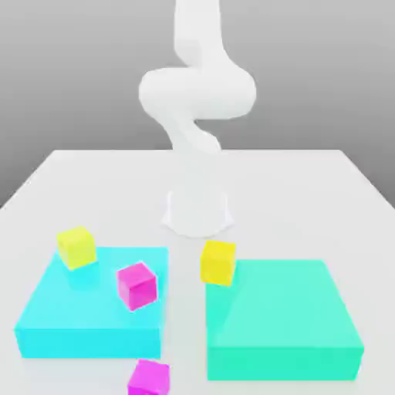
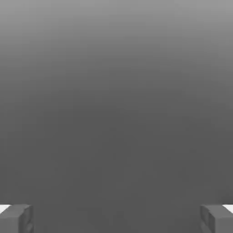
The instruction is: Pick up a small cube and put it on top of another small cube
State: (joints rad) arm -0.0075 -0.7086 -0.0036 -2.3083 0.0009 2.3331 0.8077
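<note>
The claw (image 2: 116, 218) sits wide apart in the hand view, its two grey fingertips (image 2: 16, 218) standing at opposite edges of the picture with nothing but plain grey between them, so we call it spread and carrying nothing. Over in the exterior view we watch the white arm (image 1: 197, 92) rising from its round base (image 1: 197, 210) at the far middle of the pale table (image 1: 92, 177), curling up and out of the top of the picture. Now down to the blocks: we see a flat cyan block (image 1: 85, 324) on the exterior view's left and a flat teal block (image 1: 285, 324) on the exterior view's right, set apart with a strip of table between them. One small magenta cube (image 1: 136, 285) rests on top of the cyan block, toward its right side, turned a little so a corner faces us. The other small magenta cube (image 1: 149, 378) lies on the table just in front of the cyan block, near that block's right front corner, partly cut by the lower edge of the picture. A yellow cube (image 1: 76, 247) sits on the cyan block's far left corner, and a second yellow cube (image 1: 217, 262) stands at the teal block's far left corner; whether it rests on that block or beside it we cannot tell
</note>
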